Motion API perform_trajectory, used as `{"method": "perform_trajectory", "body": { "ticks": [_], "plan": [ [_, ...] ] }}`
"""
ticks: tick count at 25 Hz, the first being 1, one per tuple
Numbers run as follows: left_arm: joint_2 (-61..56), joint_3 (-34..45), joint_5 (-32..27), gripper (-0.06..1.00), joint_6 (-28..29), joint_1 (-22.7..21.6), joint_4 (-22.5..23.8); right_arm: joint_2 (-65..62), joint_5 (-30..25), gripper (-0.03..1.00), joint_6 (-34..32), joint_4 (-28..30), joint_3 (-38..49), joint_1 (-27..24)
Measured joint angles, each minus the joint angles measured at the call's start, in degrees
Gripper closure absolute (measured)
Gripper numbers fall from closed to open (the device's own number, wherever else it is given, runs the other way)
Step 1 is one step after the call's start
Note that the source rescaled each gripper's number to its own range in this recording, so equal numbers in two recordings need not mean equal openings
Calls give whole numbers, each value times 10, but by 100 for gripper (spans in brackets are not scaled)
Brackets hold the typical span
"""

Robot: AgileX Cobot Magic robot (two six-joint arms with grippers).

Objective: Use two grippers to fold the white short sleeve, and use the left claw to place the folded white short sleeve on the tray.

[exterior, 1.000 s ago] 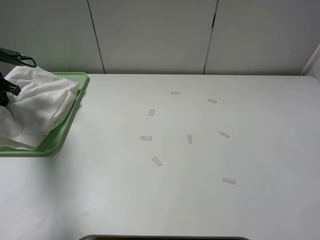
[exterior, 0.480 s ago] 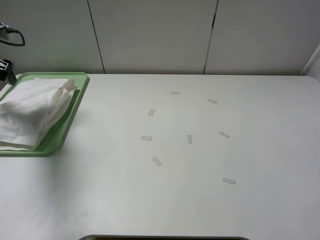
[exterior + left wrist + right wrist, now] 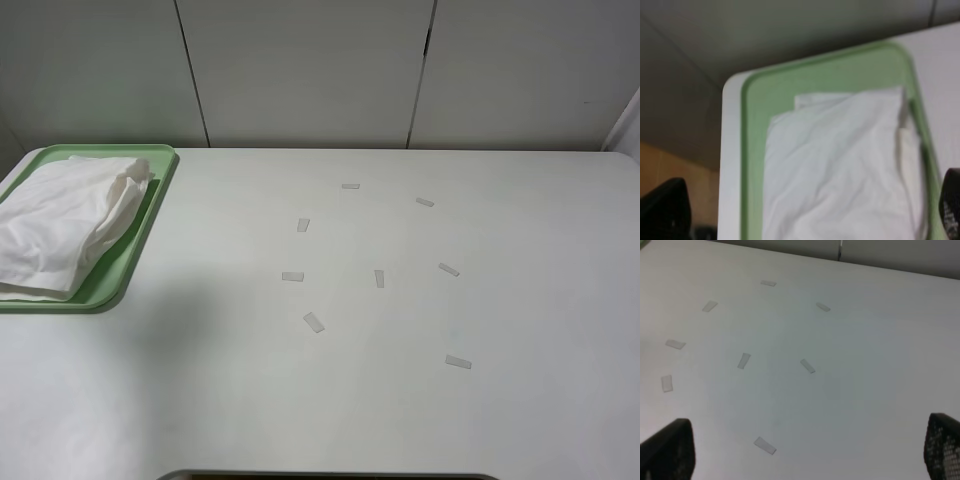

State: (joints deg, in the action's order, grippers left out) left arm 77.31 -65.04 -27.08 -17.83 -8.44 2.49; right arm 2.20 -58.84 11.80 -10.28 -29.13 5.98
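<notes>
- White cloth, the folded shirt (image 3: 62, 225), lies in a wrinkled bundle on the tray (image 3: 128, 258) at the far left of the table (image 3: 400, 400); in the high view its near corner lies just inside the tray's front rim.
- Seen from the left wrist, the shirt (image 3: 840, 170) fills most of the tray (image 3: 754, 150), with a smaller folded layer showing at one edge.
- Pale green and low-rimmed, the tray sits at the table's left edge, close to the back.
- Left gripper (image 3: 815, 220): only its two dark fingertips (image 3: 665, 207) show, at opposite edges of its wrist view, spread wide above the shirt and holding nothing.
- Right gripper (image 3: 810, 450): its two dark fingertips (image 3: 667, 450) also stand far apart at the edges of its wrist view, over bare table, with nothing between them.
- Neither arm appears in the high view.
- Eight small pale tape strips (image 3: 314, 321) lie scattered across the middle of the table, well apart from the tray.
- Behind the table stands a plain light wall (image 3: 300, 70) of panels with dark seams.
</notes>
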Motion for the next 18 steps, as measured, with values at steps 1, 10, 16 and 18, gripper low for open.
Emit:
{"method": "perform_trajectory", "body": {
  "ticks": [1,10,16,18],
  "plan": [
    [0,0,0,-6,0,0,0,0,0,-3,0,0,0,0],
    [-251,126,43,-6,33,38,-25,0,0,-3,0,0,0,0],
    [-408,211,45,-6,83,57,-25,0,0,-3,0,0,0,0],
    [-458,226,44,-6,94,74,-25,0,0,-3,0,0,0,0]
  ]
}}
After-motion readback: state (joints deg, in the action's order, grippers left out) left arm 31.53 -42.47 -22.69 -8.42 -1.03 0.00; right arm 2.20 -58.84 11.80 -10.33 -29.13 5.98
